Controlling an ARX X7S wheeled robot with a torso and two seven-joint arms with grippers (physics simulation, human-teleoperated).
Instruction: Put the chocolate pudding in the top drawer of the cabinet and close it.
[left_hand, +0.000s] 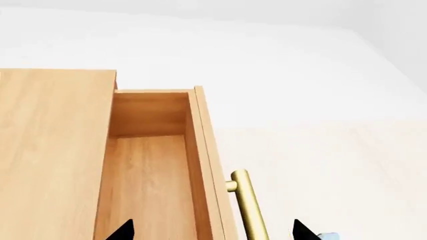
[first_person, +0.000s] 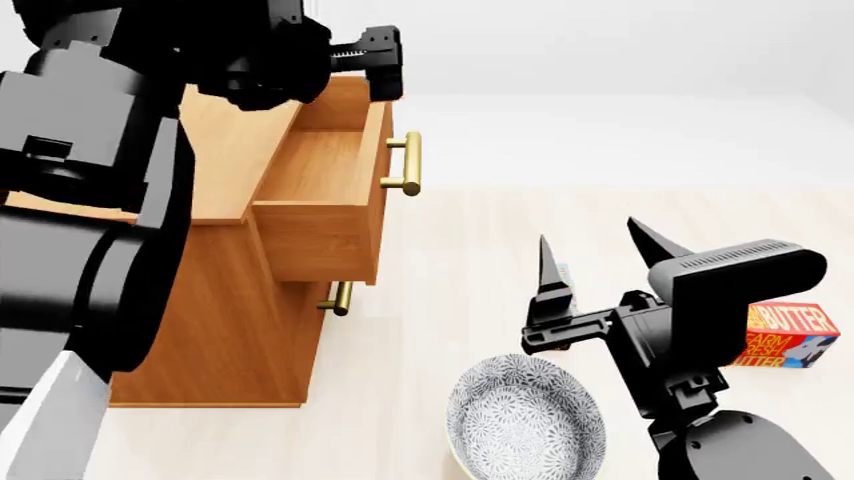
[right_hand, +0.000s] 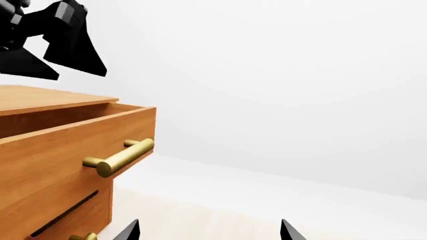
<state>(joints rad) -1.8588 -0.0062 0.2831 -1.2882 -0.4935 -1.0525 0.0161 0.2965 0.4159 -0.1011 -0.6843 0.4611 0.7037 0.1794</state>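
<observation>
Left arm (first_person: 94, 200): black and bulky, nearest the head camera; it fills that view's left side and reaches over the cabinet top.
Chocolate pudding (first_person: 566, 284): only a pale blue sliver shows, low down just behind the right gripper's left finger. It is mostly hidden, so I cannot tell whether it touches the finger. The left wrist view catches a similar blue scrap beyond the drawer front.
Right gripper (first_person: 589, 232): fingers pointed up and spread wide apart, with nothing between them. It hangs over the floor between the cabinet and the butter box. In its own wrist view the two black tips (right_hand: 209, 230) also stand apart.
Top drawer (first_person: 320, 170): pulled well out of the cabinet, with its bare wooden bottom visible.
Drawer handle (first_person: 411, 163): horizontal brass bar on the drawer's front face.
Left gripper (left_hand: 212, 232): tips well apart and gripping nothing, poised above the open drawer's front edge and handle.
Cabinet (first_person: 227, 330): light-brown wood, standing on the floor at the left.
Lower drawer handle (first_person: 339, 297): small brass piece beneath the open drawer.
Bowl (first_person: 527, 420): grey patterned, on the floor at the near edge, beside the right arm.
Butter box (first_person: 790, 335): orange-red and lettered, on the floor to the right, partly behind the right arm.
</observation>
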